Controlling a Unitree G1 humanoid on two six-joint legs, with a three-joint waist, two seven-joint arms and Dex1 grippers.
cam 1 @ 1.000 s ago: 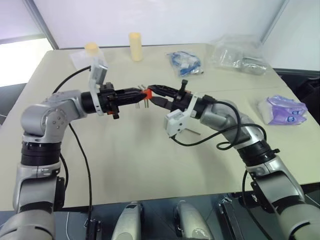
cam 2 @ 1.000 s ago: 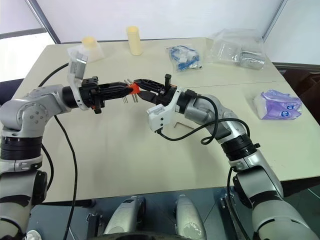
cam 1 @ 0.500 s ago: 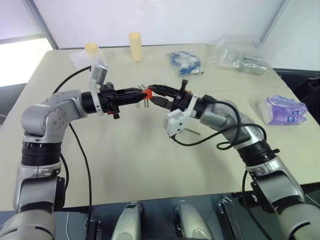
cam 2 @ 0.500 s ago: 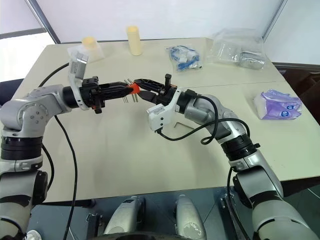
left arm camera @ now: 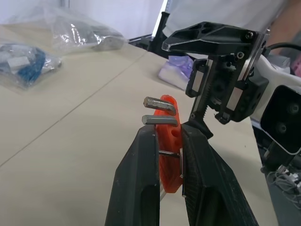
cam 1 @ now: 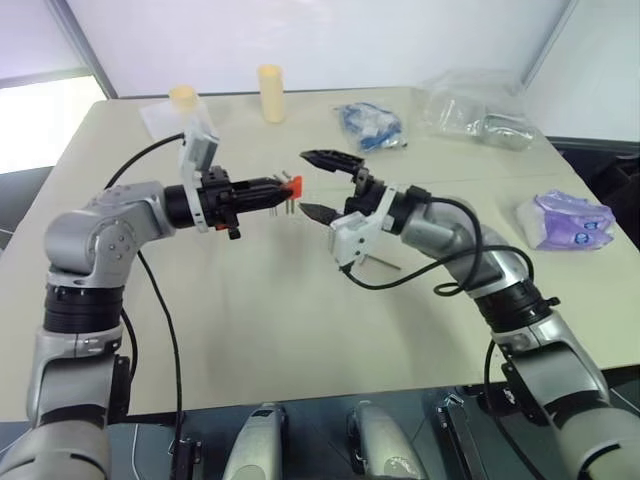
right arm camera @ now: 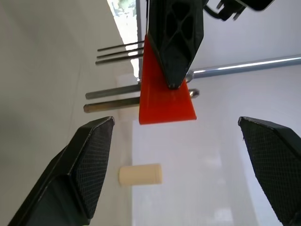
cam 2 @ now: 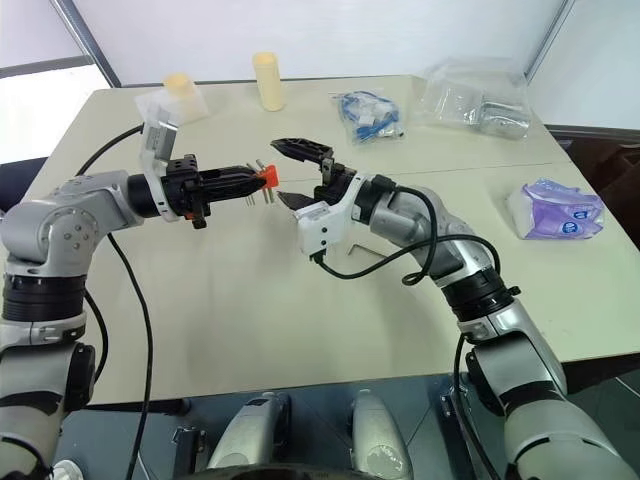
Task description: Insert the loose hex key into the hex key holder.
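The left gripper [cam 1: 283, 190] pinches the red hex key holder [cam 1: 293, 187] up above the worktop [cam 1: 250, 300]. The right gripper [cam 1: 325, 185] gapes wide just beside it. The loose hex key [cam 1: 386, 264] lies on the worktop under the right arm. Two bags [cam 1: 372, 127] and a purple packet [cam 1: 565, 220] lie farther off.

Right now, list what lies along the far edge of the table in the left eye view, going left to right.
Short yellow cylinder on a plastic bag → tall yellow cylinder → bag of blue parts → clear plastic bag.
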